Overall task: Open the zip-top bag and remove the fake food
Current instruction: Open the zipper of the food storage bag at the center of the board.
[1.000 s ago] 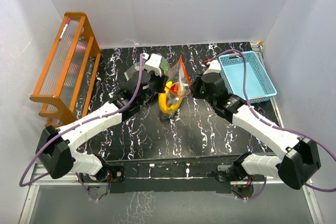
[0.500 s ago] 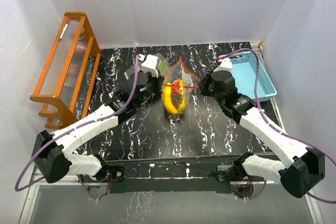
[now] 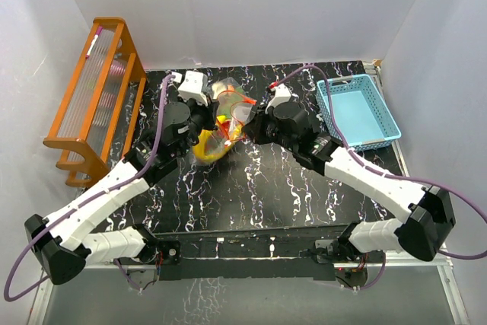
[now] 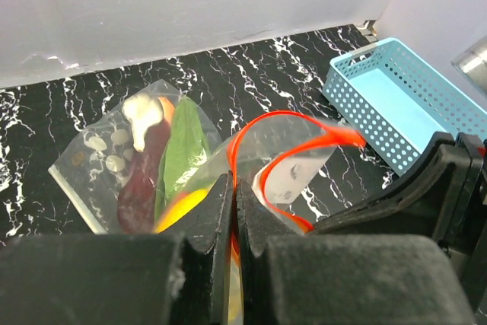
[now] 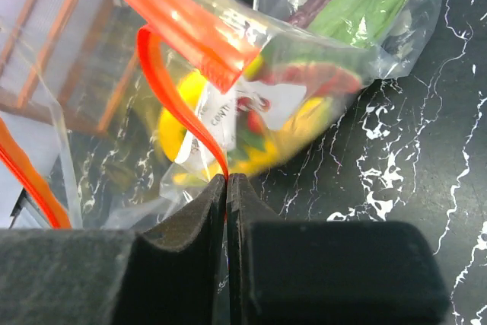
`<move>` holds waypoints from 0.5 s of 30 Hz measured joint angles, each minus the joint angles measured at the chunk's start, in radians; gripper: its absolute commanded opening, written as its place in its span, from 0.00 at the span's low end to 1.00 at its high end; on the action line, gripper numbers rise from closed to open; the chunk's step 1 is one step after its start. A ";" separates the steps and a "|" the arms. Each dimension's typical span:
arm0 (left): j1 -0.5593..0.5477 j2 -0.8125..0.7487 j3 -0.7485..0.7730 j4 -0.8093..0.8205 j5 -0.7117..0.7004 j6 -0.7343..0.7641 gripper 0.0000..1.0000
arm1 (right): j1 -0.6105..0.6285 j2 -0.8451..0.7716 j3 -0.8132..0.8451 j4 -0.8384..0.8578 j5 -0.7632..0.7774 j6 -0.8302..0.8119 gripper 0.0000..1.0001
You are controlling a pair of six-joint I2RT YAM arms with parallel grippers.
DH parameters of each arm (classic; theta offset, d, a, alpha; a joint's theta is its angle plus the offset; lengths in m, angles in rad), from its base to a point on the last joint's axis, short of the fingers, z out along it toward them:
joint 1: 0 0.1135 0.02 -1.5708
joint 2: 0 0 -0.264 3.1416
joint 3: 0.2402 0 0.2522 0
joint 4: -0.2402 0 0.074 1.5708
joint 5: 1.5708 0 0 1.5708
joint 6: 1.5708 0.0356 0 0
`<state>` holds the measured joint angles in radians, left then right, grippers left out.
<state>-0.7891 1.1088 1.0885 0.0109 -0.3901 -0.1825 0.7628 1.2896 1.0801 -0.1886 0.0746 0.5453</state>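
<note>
A clear zip-top bag point(image 3: 222, 129) with an orange-red zip strip point(image 4: 289, 138) hangs between my two grippers above the black marbled table. Its mouth gapes open in a loop. Inside show a yellow banana point(image 5: 176, 123), red chilli pieces point(image 5: 308, 78) and some green. My left gripper point(image 4: 234, 184) is shut on one lip of the zip strip. My right gripper point(image 5: 227, 180) is shut on the other lip point(image 5: 179, 108). In the top view the left gripper point(image 3: 202, 118) is left of the bag and the right gripper point(image 3: 253, 125) is right of it.
A second clear bag point(image 4: 144, 154) with a green leaf, a dark red piece and white bits lies flat on the table behind; it also shows in the top view point(image 3: 230, 93). A light-blue basket point(image 3: 384, 123) stands at the right. An orange wooden rack point(image 3: 95, 97) stands at the left.
Both grippers have carried the bag to the left and a little back. The bag now hangs tilted toward the left, with its mouth less wide open.
</note>
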 measured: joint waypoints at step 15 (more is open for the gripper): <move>-0.003 0.398 -0.048 0.154 0.147 -0.099 0.00 | -0.330 -0.065 -0.405 0.047 -0.068 0.032 0.08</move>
<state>-0.7918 1.5066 1.0401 0.1654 -0.2432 -0.2813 0.4332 1.2243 0.6750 -0.1413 0.0071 0.5774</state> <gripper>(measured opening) 0.010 0.078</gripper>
